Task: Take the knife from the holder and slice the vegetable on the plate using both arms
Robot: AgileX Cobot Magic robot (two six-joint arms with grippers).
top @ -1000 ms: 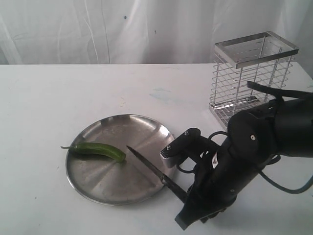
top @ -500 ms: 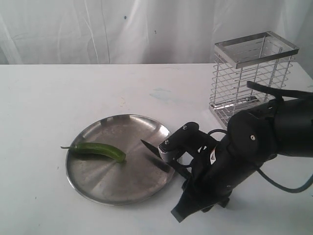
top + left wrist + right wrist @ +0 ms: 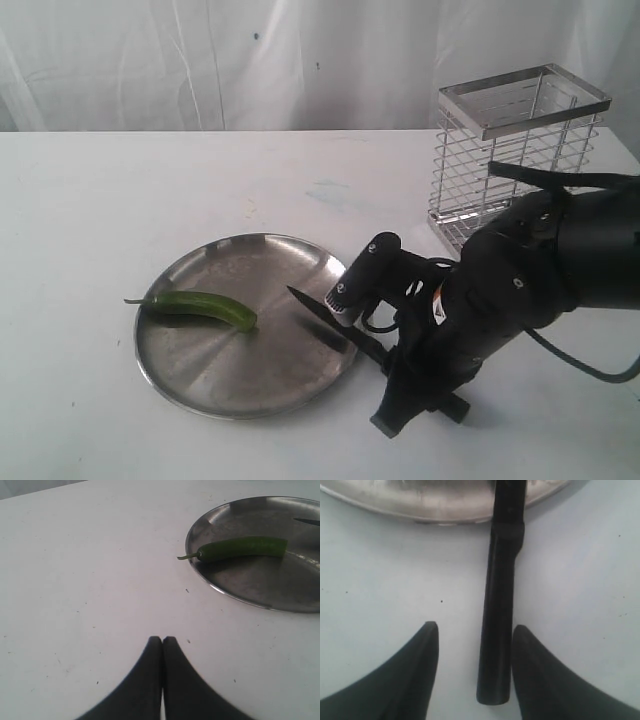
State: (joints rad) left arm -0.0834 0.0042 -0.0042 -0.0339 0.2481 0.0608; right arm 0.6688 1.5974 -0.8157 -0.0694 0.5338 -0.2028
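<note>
The knife [image 3: 320,312] lies with its dark blade over the right rim of the steel plate [image 3: 200,385] and its black handle [image 3: 500,630] flat on the white table. My right gripper [image 3: 475,627] is open and straddles the handle, one finger [image 3: 427,650] well clear of it and the other close beside it. In the exterior view the right gripper [image 3: 400,405] hangs low by the plate's edge. The green vegetable [image 3: 200,306] rests on the plate's left side, clear of the blade tip. My left gripper [image 3: 162,640] is shut and empty over bare table, short of the vegetable [image 3: 242,548]. The wire holder [image 3: 515,160] stands behind.
The right arm's bulky black body [image 3: 540,270] and its cables stand between the plate and the holder. The white table [image 3: 150,180] runs back to a white curtain.
The knife has slid back to the right, so its tip is farther from the vegetable. The right arm has shifted and turned, and the handle's end now shows on the table beyond the gripper.
</note>
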